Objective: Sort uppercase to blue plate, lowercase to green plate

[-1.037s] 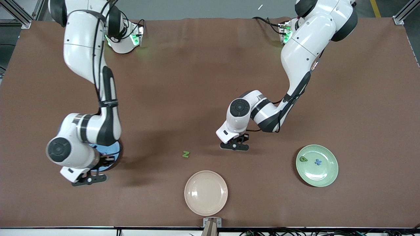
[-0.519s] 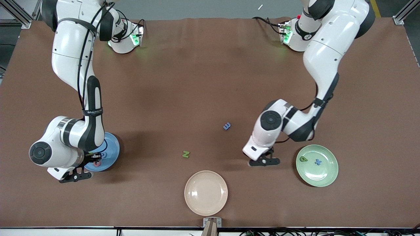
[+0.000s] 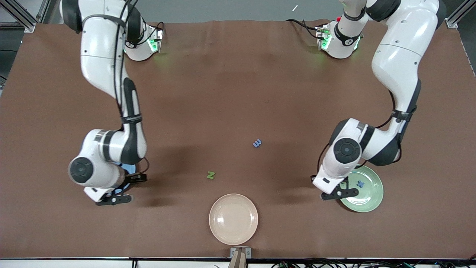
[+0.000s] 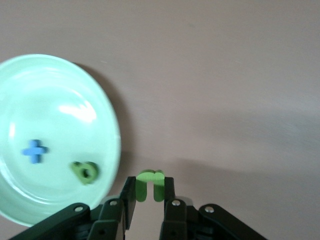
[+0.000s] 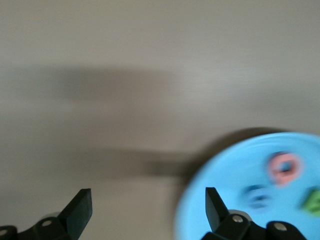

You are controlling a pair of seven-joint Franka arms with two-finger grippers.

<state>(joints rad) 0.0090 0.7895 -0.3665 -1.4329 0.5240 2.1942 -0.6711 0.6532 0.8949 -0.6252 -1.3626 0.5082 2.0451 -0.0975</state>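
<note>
Jaws: left gripper (image 4: 148, 192) clenched on green letter (image 4: 149, 184), seemingly just beside green plate (image 4: 107, 117) rim, not yet over it. Right gripper (image 5: 148, 207) released, empty, beside blue plate (image 5: 215, 192).

The front camera looks down from high across the surface, facing both arm bases. Each wrist camera looks down closely; front and left wrist views share the green plate (image 3: 368, 203)

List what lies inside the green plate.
In the green plate: a blue x and a green letter with a round hole. In the front view the left arm covers part of the plate.
</note>
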